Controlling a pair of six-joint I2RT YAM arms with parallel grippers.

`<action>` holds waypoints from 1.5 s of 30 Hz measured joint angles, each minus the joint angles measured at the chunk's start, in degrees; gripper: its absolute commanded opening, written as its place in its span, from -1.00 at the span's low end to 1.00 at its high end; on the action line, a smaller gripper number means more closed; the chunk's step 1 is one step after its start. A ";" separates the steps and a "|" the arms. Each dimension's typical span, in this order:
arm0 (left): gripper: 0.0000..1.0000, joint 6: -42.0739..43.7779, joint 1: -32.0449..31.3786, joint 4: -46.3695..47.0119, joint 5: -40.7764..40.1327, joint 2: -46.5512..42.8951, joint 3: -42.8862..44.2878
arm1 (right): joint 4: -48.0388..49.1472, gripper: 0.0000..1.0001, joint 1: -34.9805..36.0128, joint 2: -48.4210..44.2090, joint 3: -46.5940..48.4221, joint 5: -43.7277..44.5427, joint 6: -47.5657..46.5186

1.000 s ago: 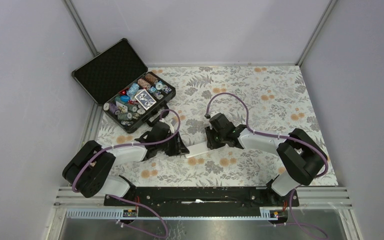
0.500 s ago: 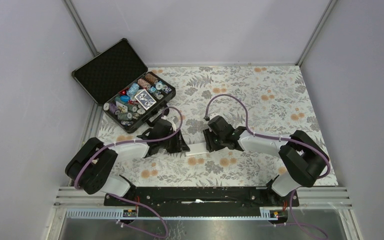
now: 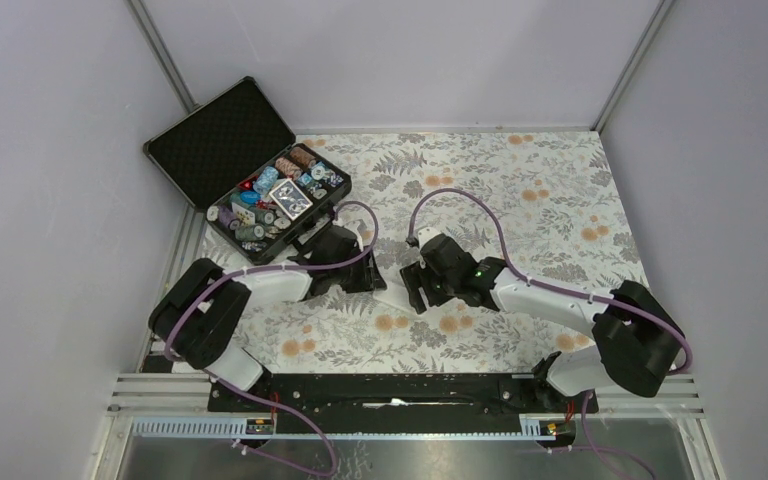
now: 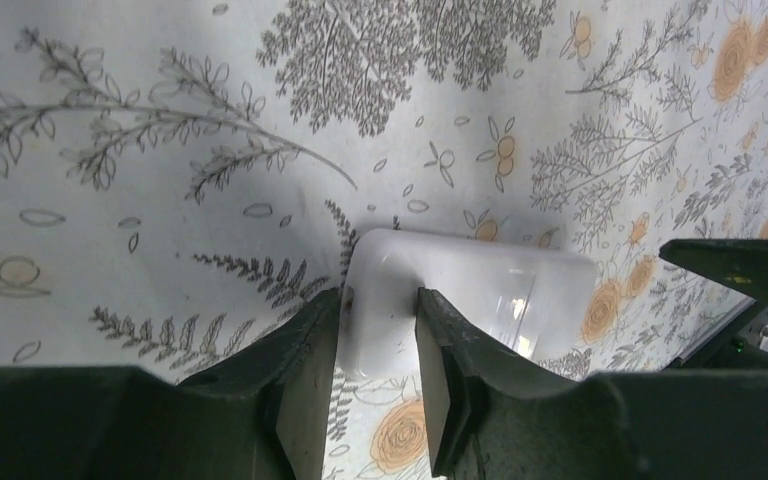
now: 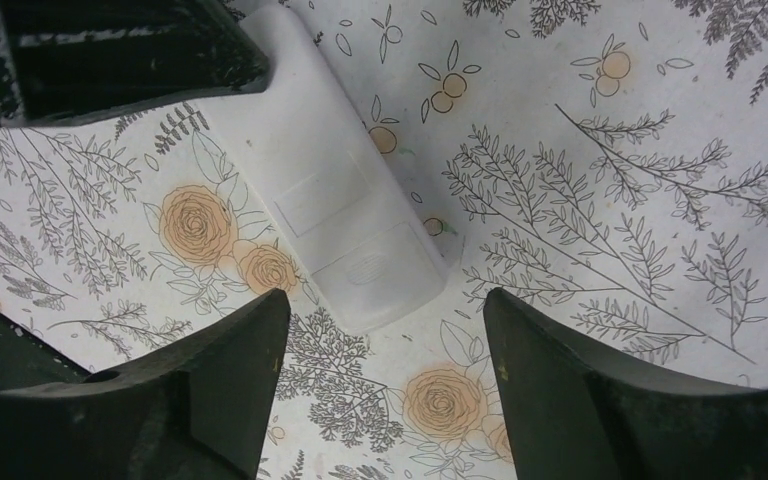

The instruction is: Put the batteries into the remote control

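The small white rectangular plastic remote control (image 5: 345,215) is laid back-up on the floral-clothed counter (image 3: 520,190), one end apparently pinched between the narrowed fingers (image 4: 310,380) of the left hand (image 4: 378,300), while the right hand (image 5: 385,300) is held wide open and empty above the battery cover (image 5: 375,275). The cover is best pressed at its small grip mark and slid toward the free end — the pinched end held flat — and no batteries can be made out.
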 measured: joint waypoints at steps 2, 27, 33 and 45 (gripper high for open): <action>-0.26 0.33 -0.04 -0.90 -0.31 1.18 1.70 | 0.02 0.63 0.00 -0.26 0.00 -0.07 -1.55; 0.23 0.17 -0.15 -6.08 -8.61 -13.00 -4.85 | 5.90 0.67 0.81 10.51 1.73 -8.66 -3.10; 0.25 -0.98 -0.15 -5.97 -8.98 -17.00 -7.74 | 6.25 0.63 3.39 11.39 2.34 -5.51 -3.17; 0.26 -4.24 -0.15 -2.36 -6.86 -17.94 -11.69 | 4.92 0.14 6.99 14.16 4.76 3.93 -3.45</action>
